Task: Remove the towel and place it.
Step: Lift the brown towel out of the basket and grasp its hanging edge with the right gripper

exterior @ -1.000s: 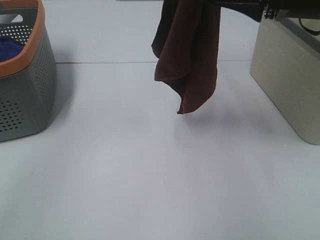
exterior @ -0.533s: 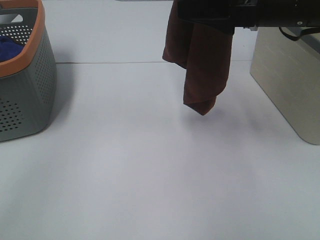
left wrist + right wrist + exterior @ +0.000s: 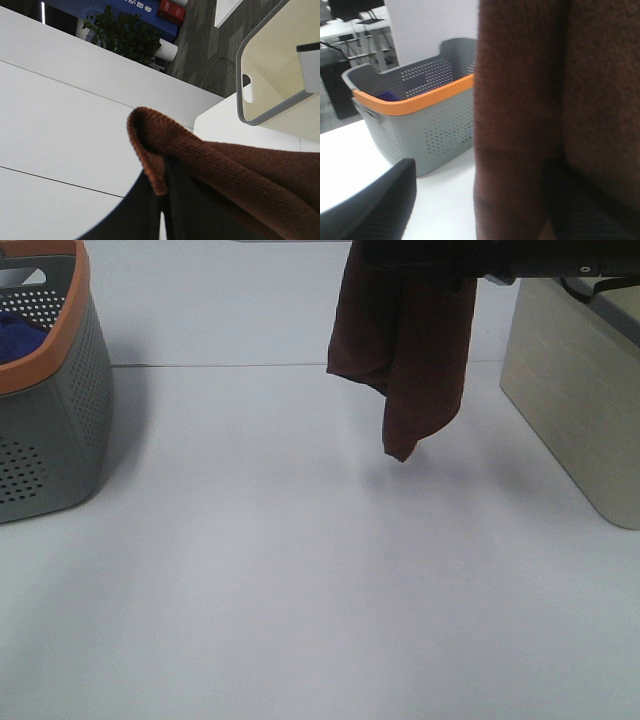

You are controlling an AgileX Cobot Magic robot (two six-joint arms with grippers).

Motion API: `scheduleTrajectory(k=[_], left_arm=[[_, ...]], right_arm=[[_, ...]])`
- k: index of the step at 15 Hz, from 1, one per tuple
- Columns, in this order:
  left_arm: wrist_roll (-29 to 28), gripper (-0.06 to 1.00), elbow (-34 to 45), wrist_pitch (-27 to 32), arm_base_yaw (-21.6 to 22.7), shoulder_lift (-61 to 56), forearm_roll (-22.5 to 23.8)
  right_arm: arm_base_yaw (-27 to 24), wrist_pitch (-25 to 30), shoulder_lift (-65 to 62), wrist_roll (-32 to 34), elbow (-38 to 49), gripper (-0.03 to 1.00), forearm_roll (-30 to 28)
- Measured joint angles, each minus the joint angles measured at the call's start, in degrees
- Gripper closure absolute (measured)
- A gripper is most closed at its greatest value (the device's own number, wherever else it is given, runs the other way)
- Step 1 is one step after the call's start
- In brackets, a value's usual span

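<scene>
Dark brown towel (image 3: 405, 350) hanging folded above the bench (image 3: 300, 590) near its far edge, lowest corner off the surface, left gripper (image 3: 162, 210) pinched on its top fold, right gripper (image 3: 480, 172) masked by cloth so cannot tell, orange-rimmed grey basket (image 3: 60, 440) at left edge, beige bin (image 3: 575, 400) at right edge, open bench between.

Office: desks (image 3: 351, 29) w/ monitor (image 3: 350, 7), potted plant (image 3: 125, 32), carpet-tile floor (image 3: 210, 40).

Dark brown towel (image 3: 410, 350), orange-rimmed grey basket (image 3: 60, 430)
</scene>
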Motion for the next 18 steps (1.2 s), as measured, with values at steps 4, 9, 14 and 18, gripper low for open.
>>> scheduleTrajectory(k=[4,9,14,18], left_arm=[[0.0,0.94,0.0,0.0,0.0,0.0,0.0],[0.0,0.94,0.0,0.0,0.0,1.3,0.0],[0.0,0.94,0.0,0.0,0.0,1.3,0.0],[0.0,0.94,0.0,0.0,0.0,1.3,0.0]], right_arm=[[0.0,-6.1,0.2,0.3,-0.1,0.34,0.1],[0.0,-13.3,-2.2,0.3,-0.1,0.34,-2.8],[0.0,-9.9,-0.2,0.2,-0.1,0.37,-2.8],[0.0,-4.4,4.5,-1.8,-0.1,0.37,-1.3]])
